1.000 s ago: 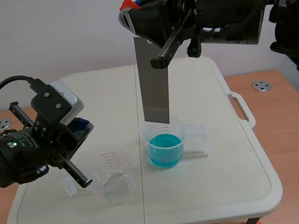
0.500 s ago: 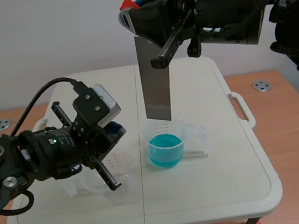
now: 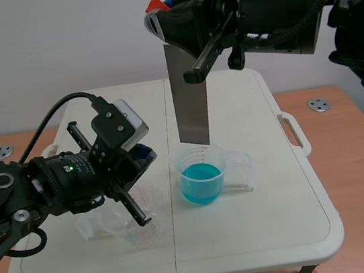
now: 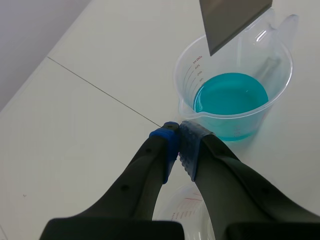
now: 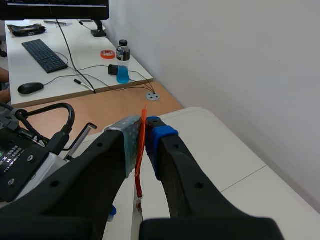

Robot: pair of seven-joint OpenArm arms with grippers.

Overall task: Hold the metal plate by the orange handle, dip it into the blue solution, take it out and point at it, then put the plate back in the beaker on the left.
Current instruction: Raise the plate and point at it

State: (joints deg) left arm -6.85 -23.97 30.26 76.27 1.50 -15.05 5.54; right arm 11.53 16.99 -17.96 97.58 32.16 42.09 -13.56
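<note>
Both pads (image 4: 189, 147) shut on nothing, the left pincer (image 4: 177, 135) hangs above the empty clear plastic beaker (image 3: 140, 222) on the white bench (image 3: 269, 223). Rightward, the flat grey metal plate (image 3: 189, 101) dangles upright just over the clear beaker of blue solution (image 3: 201, 176), orange handle (image 5: 142, 155) clamped in the raised right pincer (image 5: 146, 131).

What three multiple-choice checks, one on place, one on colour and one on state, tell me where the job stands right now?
1. Where is the metal plate?
A) dipped in the blue solution
B) hanging just above the solution's beaker
C) laid down flat

2. What colour is the handle in the right gripper?
A) green
B) white
C) orange

3. How is the left gripper?
A) shut on nothing
B) wide open
C) gripping the plate

Answers: B, the plate's lower edge shows clear of the liquid; C, an orange strip sits clamped in the gripper; A, its fingers meet with nothing between.
</note>
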